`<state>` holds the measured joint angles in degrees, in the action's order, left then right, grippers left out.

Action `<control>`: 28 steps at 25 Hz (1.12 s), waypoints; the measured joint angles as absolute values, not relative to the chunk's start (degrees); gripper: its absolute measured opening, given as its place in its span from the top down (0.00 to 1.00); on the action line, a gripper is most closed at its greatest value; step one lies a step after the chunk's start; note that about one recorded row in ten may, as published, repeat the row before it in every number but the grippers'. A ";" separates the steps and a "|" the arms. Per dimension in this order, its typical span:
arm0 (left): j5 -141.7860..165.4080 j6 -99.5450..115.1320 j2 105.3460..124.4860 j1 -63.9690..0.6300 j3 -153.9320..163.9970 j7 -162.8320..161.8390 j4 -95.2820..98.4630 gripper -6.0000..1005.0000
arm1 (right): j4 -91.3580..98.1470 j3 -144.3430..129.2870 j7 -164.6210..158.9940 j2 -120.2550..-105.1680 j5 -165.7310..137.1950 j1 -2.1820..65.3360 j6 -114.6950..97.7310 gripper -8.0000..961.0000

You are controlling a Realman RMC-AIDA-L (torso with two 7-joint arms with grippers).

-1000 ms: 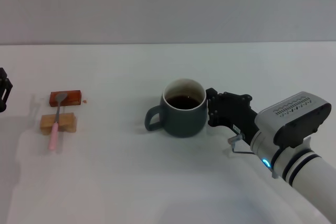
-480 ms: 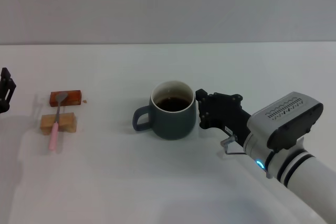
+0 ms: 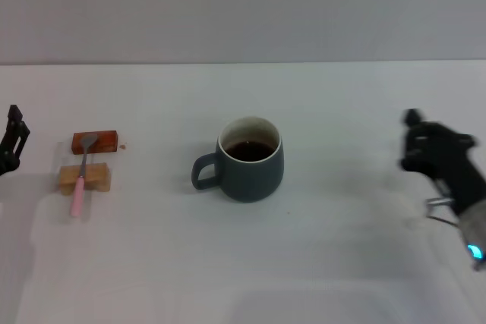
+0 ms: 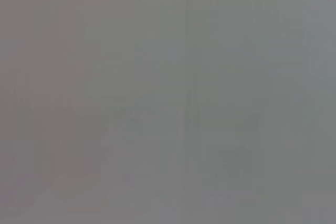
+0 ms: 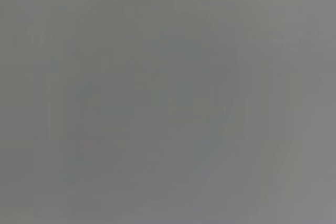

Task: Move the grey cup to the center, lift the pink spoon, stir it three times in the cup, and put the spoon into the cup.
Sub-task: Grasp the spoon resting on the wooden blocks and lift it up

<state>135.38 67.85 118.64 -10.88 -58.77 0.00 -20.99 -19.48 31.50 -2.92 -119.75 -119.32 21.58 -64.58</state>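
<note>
Grey cup (image 3: 250, 159): stood upright near the middle of the white table (image 3: 334, 263), dark liquid inside, its loop handle pointing toward the robot's left. Nothing touched it.

Pink spoon (image 3: 82, 176): lay well to the left of the cup, resting across two small blocks, metal bowl on the farther one and pink handle running over the nearer one toward the front edge.

Reddish-brown block (image 3: 102, 140): the farther of the two, under the spoon's bowl.

Light wooden block (image 3: 96, 178): just in front of the reddish one, under the spoon's handle.

Right gripper (image 3: 437, 158): hung over the right side of the table, well apart from the cup and holding nothing. It looked smeared from where I stood, so I could not tell how wide it was.

Left gripper (image 3: 11, 142): sat at the far left edge, near the blocks but apart from them; only a sliver showed, and I could not tell its spread.

Wrist views: both showed only flat grey, nothing to make out.
</note>
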 joint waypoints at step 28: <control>135.30 71.26 118.75 -3.86 -38.72 0.78 -22.72 0.30 | -11.90 47.66 -2.72 -119.58 -119.17 11.82 -74.83 0.99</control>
<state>135.30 71.26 118.75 -3.86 -38.72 0.78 -22.72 -11.90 47.66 -2.72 -119.58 -119.17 11.82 -74.83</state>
